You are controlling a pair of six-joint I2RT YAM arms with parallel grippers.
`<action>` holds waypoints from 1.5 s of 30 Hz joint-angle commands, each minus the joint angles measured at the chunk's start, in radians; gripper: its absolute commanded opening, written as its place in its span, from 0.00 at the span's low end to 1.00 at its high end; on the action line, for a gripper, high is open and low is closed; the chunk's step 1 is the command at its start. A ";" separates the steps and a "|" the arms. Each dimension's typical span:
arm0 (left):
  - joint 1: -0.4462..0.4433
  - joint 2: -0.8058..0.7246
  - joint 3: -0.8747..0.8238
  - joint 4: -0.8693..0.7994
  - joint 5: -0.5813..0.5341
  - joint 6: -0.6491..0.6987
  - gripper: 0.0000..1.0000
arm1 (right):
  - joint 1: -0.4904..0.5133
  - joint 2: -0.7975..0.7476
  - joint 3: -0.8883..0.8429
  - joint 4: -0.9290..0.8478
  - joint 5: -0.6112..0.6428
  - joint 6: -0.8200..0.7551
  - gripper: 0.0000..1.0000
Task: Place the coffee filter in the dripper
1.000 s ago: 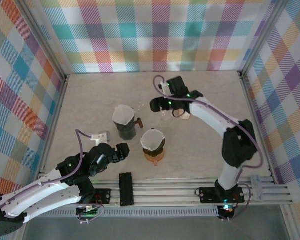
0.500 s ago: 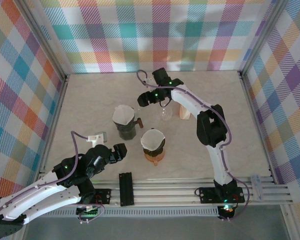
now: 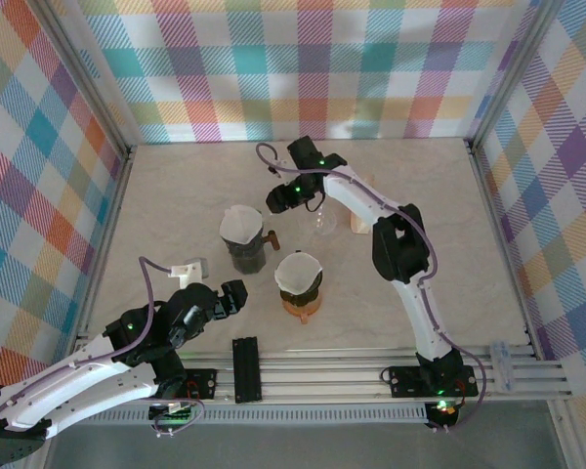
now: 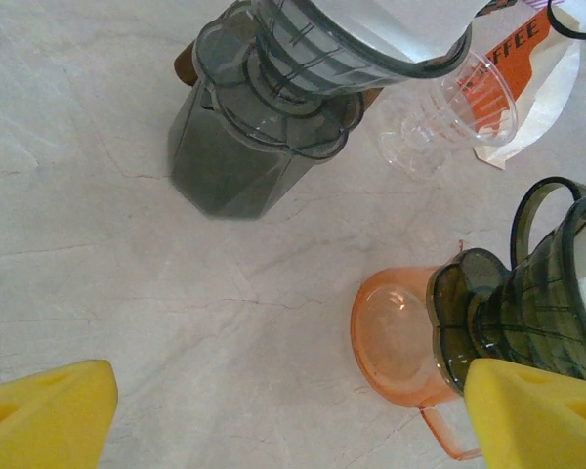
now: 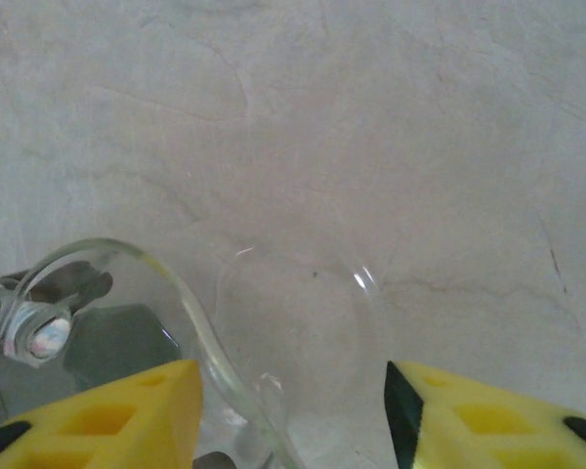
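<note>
Top external view is showing two white paper filters already seated: the rear filter (image 3: 239, 224) in the rear dark dripper (image 3: 244, 256) and the near filter (image 3: 298, 270) in the near dark dripper (image 3: 304, 292) over one orange cup (image 3: 299, 313). A third, clear dripper (image 3: 321, 221) is standing empty beside one filter packet (image 3: 359, 221) on the tabletop (image 3: 176, 195). Left wrist view is showing the left claw (image 4: 288, 401) gaping wide, holding nothing. Right wrist view is showing the right claw (image 5: 291, 391) straddling the rim of a clear jug with its pads apart; whether they are pressing it I cannot tell. A filter is looking feather-light, floppy and easily creased, so pinching its top rim gently is seeming wisest.
</note>
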 commanded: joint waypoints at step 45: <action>0.006 -0.003 -0.021 0.006 0.004 -0.002 0.93 | -0.008 -0.198 -0.061 0.163 0.350 0.164 0.00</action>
